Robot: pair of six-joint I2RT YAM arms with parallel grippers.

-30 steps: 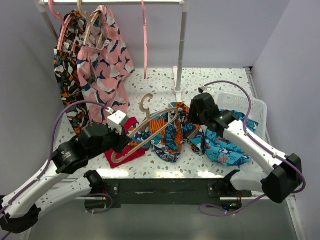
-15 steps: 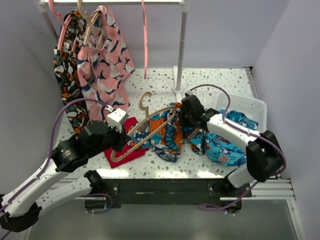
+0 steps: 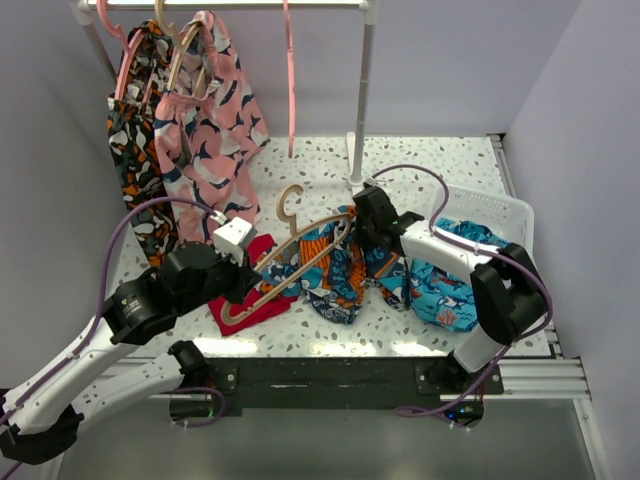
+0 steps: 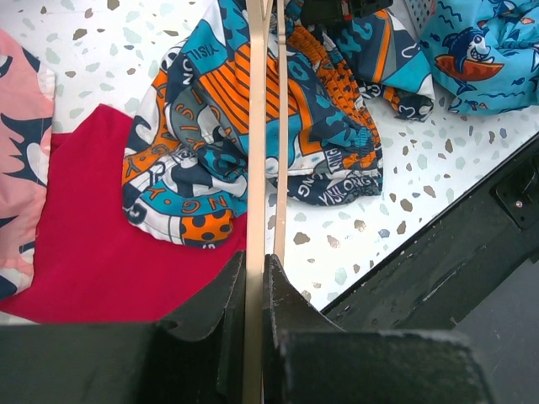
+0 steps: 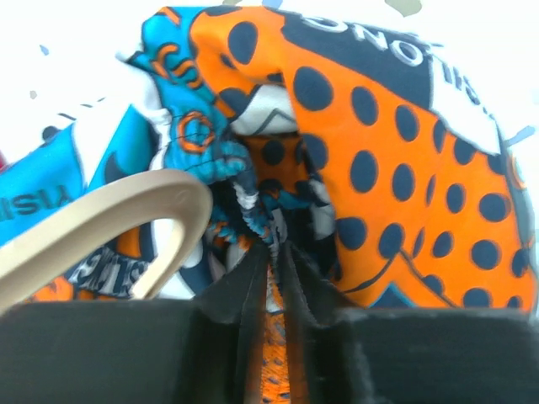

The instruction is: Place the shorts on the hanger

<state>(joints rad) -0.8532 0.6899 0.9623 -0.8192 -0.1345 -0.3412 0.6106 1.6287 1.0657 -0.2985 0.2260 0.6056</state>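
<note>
The shorts (image 3: 335, 270), printed in teal, orange, navy and white, lie crumpled on the speckled table under the tan hanger (image 3: 300, 255). My left gripper (image 3: 245, 285) is shut on the hanger's upper arm. In the left wrist view the hanger (image 4: 257, 168) runs straight out from between the jaws (image 4: 255, 257), across the shorts (image 4: 303, 126). My right gripper (image 3: 362, 225) is at the back edge of the shorts. In the right wrist view its jaws (image 5: 274, 248) pinch a gathered fold of the shorts (image 5: 396, 143), beside the hanger's rounded corner (image 5: 109, 223).
A red cloth (image 3: 245, 300) lies under the hanger's near end. Turquoise shorts (image 3: 450, 290) spill from a white basket (image 3: 490, 215) at the right. Pink shorts (image 3: 205, 130) and a dark patterned garment (image 3: 135, 150) hang on the back rail, beside a pink hanger (image 3: 290, 80) and the rack post (image 3: 360, 110).
My right gripper has moved left, from near the basket to the edge of the shorts, and has closed on the fabric. The left arm and the hanger have barely moved.
</note>
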